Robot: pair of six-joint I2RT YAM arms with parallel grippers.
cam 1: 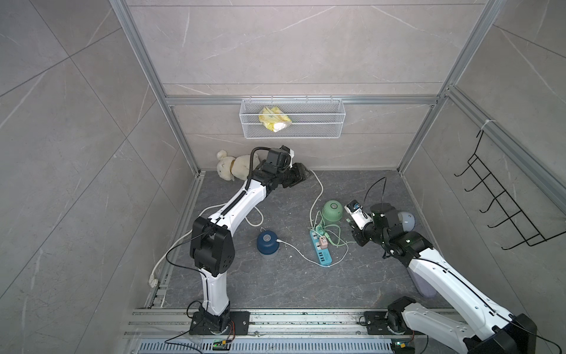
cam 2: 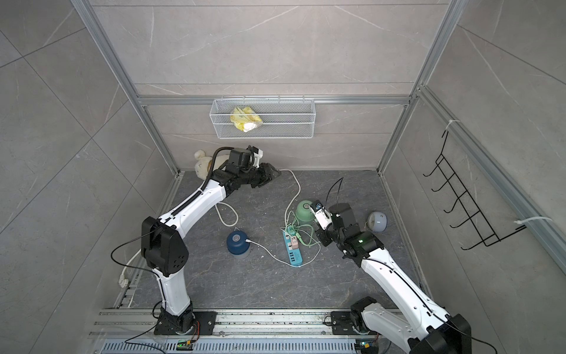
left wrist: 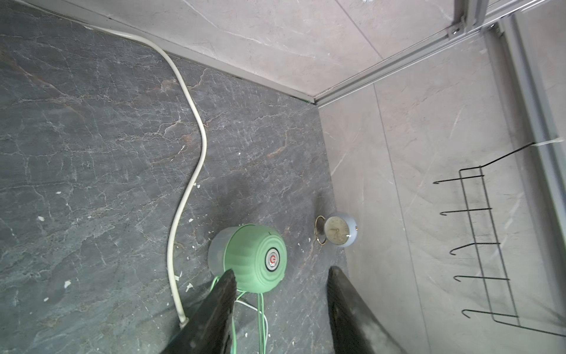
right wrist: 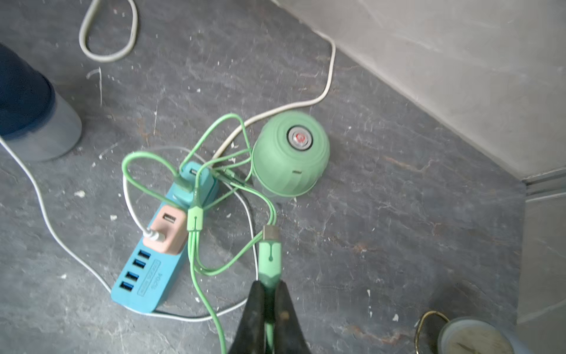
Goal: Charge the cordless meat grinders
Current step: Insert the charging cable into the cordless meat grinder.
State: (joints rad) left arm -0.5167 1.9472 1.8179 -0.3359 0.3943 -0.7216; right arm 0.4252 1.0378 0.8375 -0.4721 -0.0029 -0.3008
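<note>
As its wrist view alone resolves — green plug [right wrist: 269, 257] in right hand [right wrist: 269, 283].

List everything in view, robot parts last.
navy grinder: 1, navy blue, floor centre-left
mint grinder: 1, mint green, floor centre
power strip: 1, blue, beside mint grinder
adapters: 2, teal and pink, on power strip
green cable: 1, green, looped over power strip
white cable: 1, white, plugged into navy grinder
thick cord: 1, off-white, floor to back wall
ball gadget: 1, blue-grey, by right wall
plush toy: 1, cream, back-left corner
wire basket: 1, white, back wall
packet: 1, yellow, in wire basket
hook rack: 1, black, right wall
left tool: 1, black, open, near back wall
right tool: 1, black, shut on green cable
</note>
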